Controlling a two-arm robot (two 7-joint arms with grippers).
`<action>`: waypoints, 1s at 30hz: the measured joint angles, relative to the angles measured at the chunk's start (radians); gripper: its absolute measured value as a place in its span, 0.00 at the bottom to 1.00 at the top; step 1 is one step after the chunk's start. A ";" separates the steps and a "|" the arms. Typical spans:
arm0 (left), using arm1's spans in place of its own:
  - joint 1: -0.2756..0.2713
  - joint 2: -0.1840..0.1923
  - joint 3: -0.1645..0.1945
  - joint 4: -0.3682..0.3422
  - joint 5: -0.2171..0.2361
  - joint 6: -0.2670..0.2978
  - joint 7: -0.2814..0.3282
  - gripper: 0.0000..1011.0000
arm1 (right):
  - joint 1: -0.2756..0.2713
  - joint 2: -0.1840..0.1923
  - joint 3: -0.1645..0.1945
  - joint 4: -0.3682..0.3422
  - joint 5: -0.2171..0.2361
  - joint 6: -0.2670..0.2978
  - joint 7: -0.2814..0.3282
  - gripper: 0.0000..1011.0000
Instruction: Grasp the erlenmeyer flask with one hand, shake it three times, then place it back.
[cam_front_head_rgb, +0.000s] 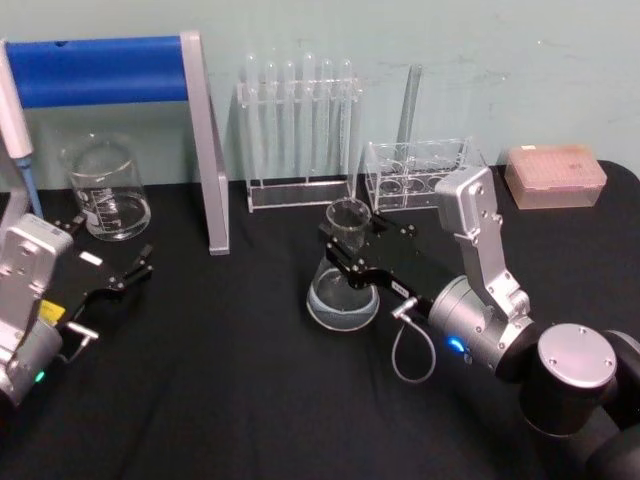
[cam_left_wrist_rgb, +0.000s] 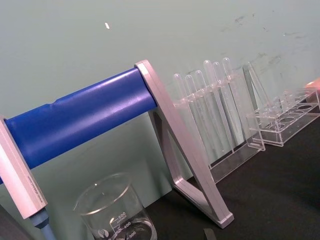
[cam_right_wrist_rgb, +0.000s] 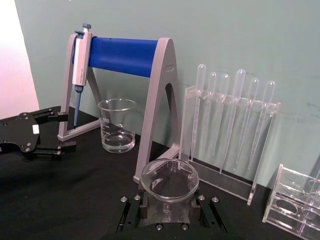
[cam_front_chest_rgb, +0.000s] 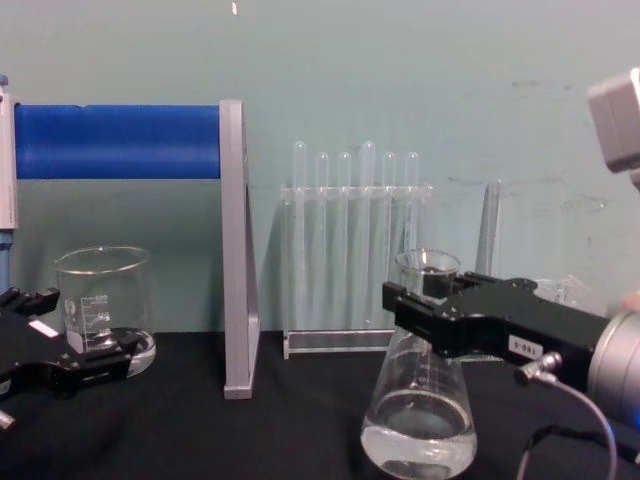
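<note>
Black cloth over counter (cam_front_head_rgb: 250, 400). Far left: left claw (cam_front_head_rgb: 112, 297) parked low over the cloth, jaws spread wide, nothing held. Just behind it, beaker (cam_front_head_rgb: 105, 190) with a little water. Beside that, pipette stand (cam_front_head_rgb: 205, 150) with blue bar. Centre back: tube rack (cam_front_head_rgb: 300, 130) against the wall.

In front of tube rack, flask (cam_front_head_rgb: 343, 285) upright near mid-counter, shallow clear liquid in its base. Bottom either on the cloth or just off it; cannot tell which. Right claw (cam_front_head_rgb: 347, 243) reaching in from the right, jaws closed onto flask neck just under the rim, one each side. Behind and to the right: low rack (cam_front_head_rgb: 415, 175), then pink box (cam_front_head_rgb: 555, 175) near the back.

Progress, as judged: lift and shakes most likely done, flask now being set down. Rest of set-down and release likely all left to do.

Room: open cloth in front and to left of flask, good for set-down. Racks near behind, so best to lower straight down and keep any swing away from the tubes.
</note>
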 joint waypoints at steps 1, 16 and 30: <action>0.000 0.000 0.000 0.000 0.000 0.000 0.000 0.99 | -0.001 -0.002 0.000 0.006 0.000 -0.003 0.001 0.45; 0.000 0.000 0.000 0.000 0.000 0.000 0.000 0.99 | -0.012 -0.012 0.000 0.035 0.011 -0.006 0.008 0.45; 0.000 0.000 0.000 0.000 0.000 0.000 0.000 0.99 | -0.014 -0.011 -0.001 0.040 0.014 0.009 0.010 0.45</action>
